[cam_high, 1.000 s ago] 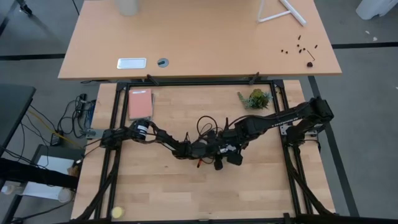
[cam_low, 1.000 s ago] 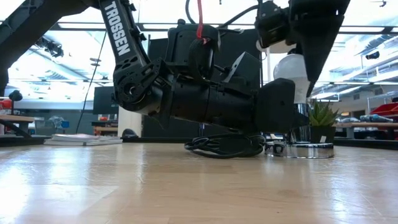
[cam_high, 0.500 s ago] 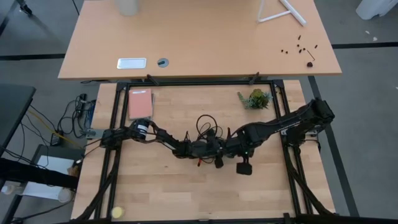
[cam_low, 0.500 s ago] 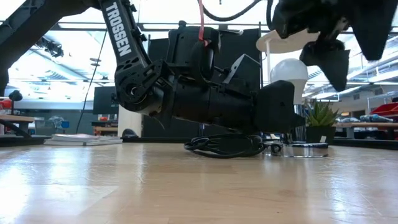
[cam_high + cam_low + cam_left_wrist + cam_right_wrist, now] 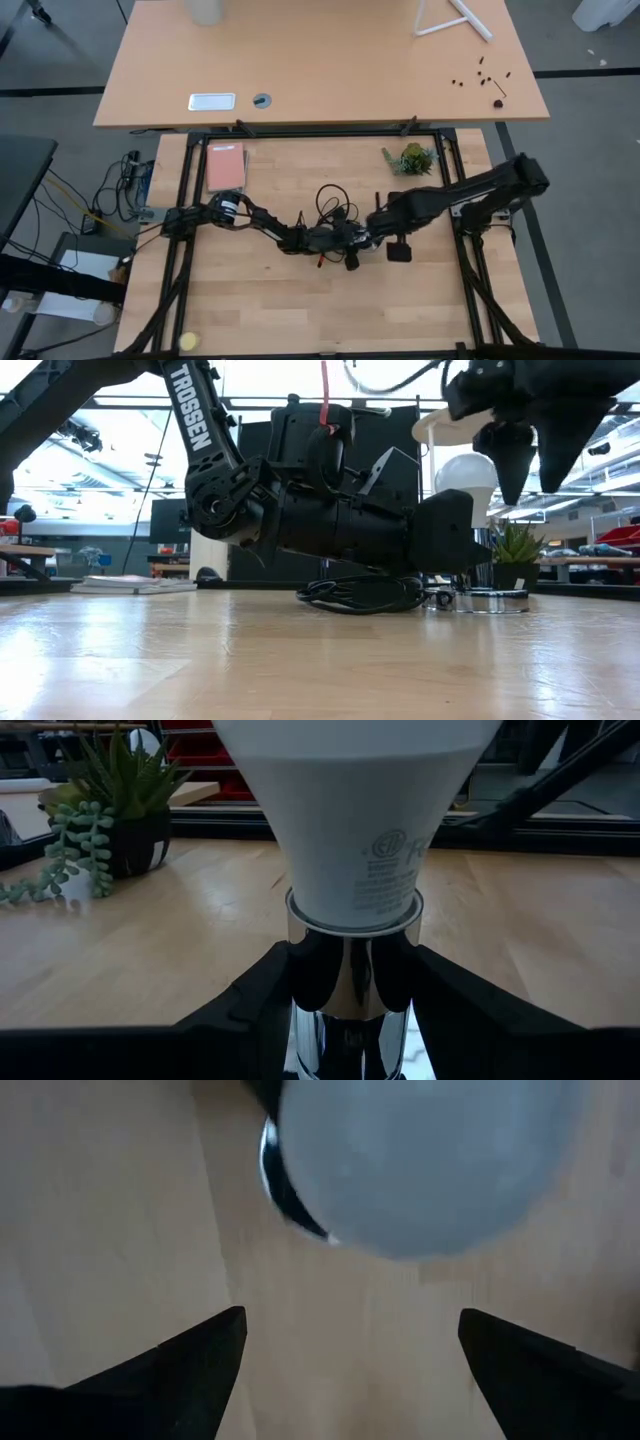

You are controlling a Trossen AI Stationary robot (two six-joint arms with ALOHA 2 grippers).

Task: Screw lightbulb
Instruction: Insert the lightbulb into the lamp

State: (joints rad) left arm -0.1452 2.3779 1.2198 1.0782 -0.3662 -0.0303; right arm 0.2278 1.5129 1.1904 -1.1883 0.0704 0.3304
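Observation:
The white lightbulb (image 5: pixel 350 810) stands upright with its base in the chrome neck (image 5: pixel 350 980) of the round socket disc (image 5: pixel 495 600), which rests on the table near its middle. My left gripper (image 5: pixel 352 240) lies low on the table and is shut on that neck. My right gripper (image 5: pixel 525 460) is open and hangs just above and beside the bulb's dome (image 5: pixel 468 472). Its fingers point down and touch nothing. In the right wrist view the bulb (image 5: pixel 430 1160) lies ahead of the spread fingers, not between them. My left gripper pinches the socket's chrome neck (image 5: pixel 322 982) between its two fingers, just under the bulb's narrow end. The fingers come in level, close to the table top. The socket stands upright on its disc with the bulb on top.
The socket's black cord (image 5: pixel 330 205) lies coiled just behind the grippers. A small potted plant (image 5: pixel 411 158) stands at the far right and a pink book (image 5: pixel 225 166) at the far left. A yellow ball (image 5: pixel 188 341) lies at the near left corner.
My right gripper, which stood around the bulb's dome a second ago, has come off it, risen and turned about its wrist. It now hangs above and beside the bulb. The bulb and socket have stayed upright in place.

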